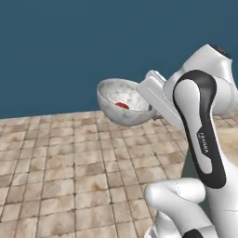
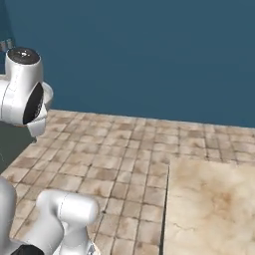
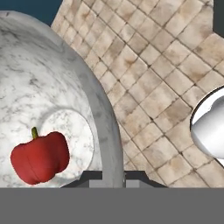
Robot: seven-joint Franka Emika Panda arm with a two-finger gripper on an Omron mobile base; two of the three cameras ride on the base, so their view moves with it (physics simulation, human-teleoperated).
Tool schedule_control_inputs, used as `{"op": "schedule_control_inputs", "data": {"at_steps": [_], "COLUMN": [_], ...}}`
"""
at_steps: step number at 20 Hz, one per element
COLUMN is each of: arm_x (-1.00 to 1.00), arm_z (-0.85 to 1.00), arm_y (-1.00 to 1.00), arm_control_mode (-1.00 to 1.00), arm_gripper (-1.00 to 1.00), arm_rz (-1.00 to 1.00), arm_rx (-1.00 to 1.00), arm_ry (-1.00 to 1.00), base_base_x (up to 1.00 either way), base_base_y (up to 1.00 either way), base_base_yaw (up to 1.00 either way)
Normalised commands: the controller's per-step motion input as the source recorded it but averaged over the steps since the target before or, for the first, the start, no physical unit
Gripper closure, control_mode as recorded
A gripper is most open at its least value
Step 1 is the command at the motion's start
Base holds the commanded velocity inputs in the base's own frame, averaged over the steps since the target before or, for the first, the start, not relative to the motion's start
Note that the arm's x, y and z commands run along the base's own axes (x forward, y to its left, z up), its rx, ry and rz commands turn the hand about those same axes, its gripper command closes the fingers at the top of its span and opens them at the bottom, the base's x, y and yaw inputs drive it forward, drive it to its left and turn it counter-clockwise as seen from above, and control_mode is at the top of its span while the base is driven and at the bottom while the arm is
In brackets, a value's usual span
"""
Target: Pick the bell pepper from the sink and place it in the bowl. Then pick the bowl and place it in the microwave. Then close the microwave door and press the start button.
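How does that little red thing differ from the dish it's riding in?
The bell pepper is glossy red with a green stem; the bowl is mottled grey-white marble. The pepper is far smaller and lies loose inside; the bowl is clamped by its rim in the end effector. Both are off the floor.

1. bowl [image 3: 52, 87]: cut off by the hand view's left edge.
2. gripper [image 3: 113, 177]: finger tips barely rise at the bottom, straddling the bowl's rim.
3. pepper [image 1: 122, 105]: just a red speck in the left base view.
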Motion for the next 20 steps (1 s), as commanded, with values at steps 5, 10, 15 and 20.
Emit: {"op": "schedule_control_inputs", "data": {"at_steps": [5,10,15,20], "arm_x": [0.00,0.00,0.00,0.00], "arm_z": [0.00,0.00,0.00,0.00], "arm_y": [0.00,0.00,0.00,0.00], "arm_control_mode": [1.00,1.00,1.00,1.00], "arm_gripper": [1.00,1.00,1.00,1.00], "arm_rz": [0.00,0.00,0.00,0.00], "arm_rx": [0.00,0.00,0.00,0.00], "arm_ry": [0.00,0.00,0.00,0.00], "base_base_x": [0.78,0.72,0.52,0.20], "base_base_y": [0.22,0.21,0.25,0.51], "base_base_yaw": [0.64,0.63,0.65,0.63]}}
